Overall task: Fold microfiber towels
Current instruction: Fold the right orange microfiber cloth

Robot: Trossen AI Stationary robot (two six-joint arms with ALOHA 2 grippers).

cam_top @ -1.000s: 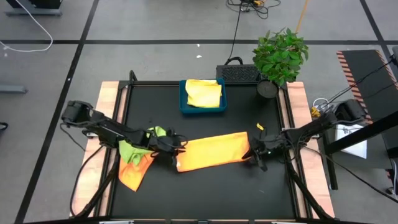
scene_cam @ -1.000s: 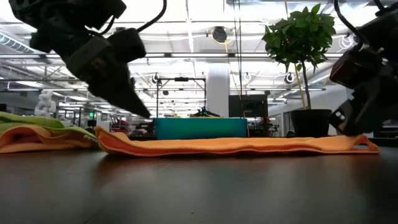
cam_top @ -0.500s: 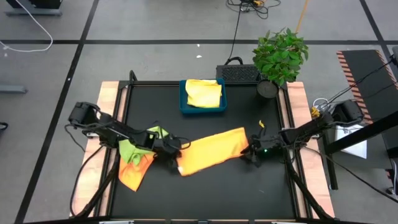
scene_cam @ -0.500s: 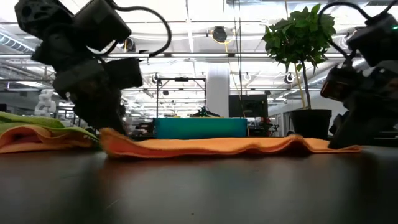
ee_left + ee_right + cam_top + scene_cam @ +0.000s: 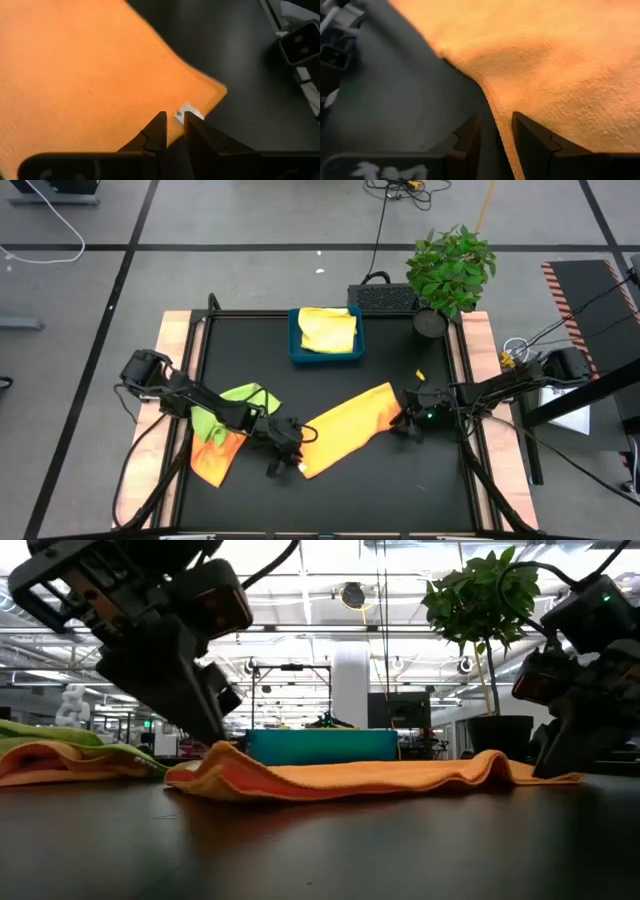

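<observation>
High view, both arms low, at orange towel (image 5: pixel 345 428)

A plain orange towel (image 5: pixel 345 428) lies across a black table (image 5: pixel 400 480) with pale wooden side edges. At the left lies a lime green towel (image 5: pixel 228 405) over another orange towel (image 5: pixel 213 460). At the far side, a plain yellow towel (image 5: pixel 327 330) sits in a blue tray (image 5: pixel 326 356). At the far right stands a green leafy plant (image 5: pixel 452 268).
</observation>
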